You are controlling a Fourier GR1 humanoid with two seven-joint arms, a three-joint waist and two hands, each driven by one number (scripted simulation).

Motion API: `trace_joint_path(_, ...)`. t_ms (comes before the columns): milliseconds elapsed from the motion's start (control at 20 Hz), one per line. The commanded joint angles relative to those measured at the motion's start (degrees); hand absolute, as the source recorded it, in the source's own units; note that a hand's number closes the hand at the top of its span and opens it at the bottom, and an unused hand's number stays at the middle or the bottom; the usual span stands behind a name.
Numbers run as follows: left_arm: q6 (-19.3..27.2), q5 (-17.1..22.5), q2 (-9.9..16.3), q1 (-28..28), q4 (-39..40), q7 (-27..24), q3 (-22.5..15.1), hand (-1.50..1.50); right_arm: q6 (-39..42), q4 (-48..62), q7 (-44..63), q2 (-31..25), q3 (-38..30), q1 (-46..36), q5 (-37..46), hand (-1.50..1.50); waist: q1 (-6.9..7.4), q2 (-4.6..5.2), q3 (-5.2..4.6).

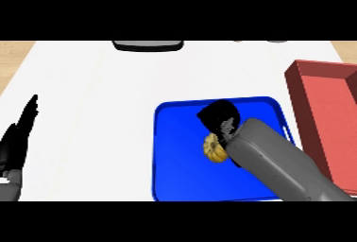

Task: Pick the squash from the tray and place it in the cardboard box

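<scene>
Right forearm: grey, comes in from the lower right and crosses the blue tray (pixel 174 184), hiding part of the squash.
Squash: the squash (pixel 213 148) is yellow and ribbed, lies on the tray's floor near its middle, just left of the forearm.
Right hand: the right hand (pixel 219 115) is black, sits just beyond the squash with its fingers curled down; whether they close round the squash I cannot tell, the wrist covers the contact.
Step in hand: likely the grasp; do it well by getting fingers and thumb on opposite sides before lifting, then rise straight clear of the tray rim.
Left hand: the left hand (pixel 17 137) rests open at the left edge, fingers up.
Box: the red box (pixel 324 113) stands right of the tray, on the white bench (pixel 90 94).
</scene>
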Motion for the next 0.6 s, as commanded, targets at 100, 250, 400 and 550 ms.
trace_joint_path(100,-3.7,0.8,0.4,-0.8,3.6,-2.2,3.2,0.00,2.1,-0.5,-1.7,0.4,-1.2,3.3,5.6,-1.50,-0.40,-0.04,-0.01)
trace_joint_path(250,-1.8,-1.7,-1.8,-4.1,4.1,0.3,2.4,0.00,4.3,1.3,-3.6,3.1,-4.6,0.3,6.0,-1.50,-0.33,0.01,0.00)
trace_joint_path(400,-3.0,-1.4,-1.4,-3.1,1.4,1.0,3.5,0.00,2.8,0.0,-4.7,3.9,-4.9,4.8,7.6,-1.50,-0.35,-0.04,0.01)
trace_joint_path(550,-2.8,-2.8,-2.7,-0.9,0.7,0.0,2.7,0.00,6.3,2.7,-5.1,7.5,-7.0,1.8,7.2,-1.50,-0.10,-0.01,0.00)
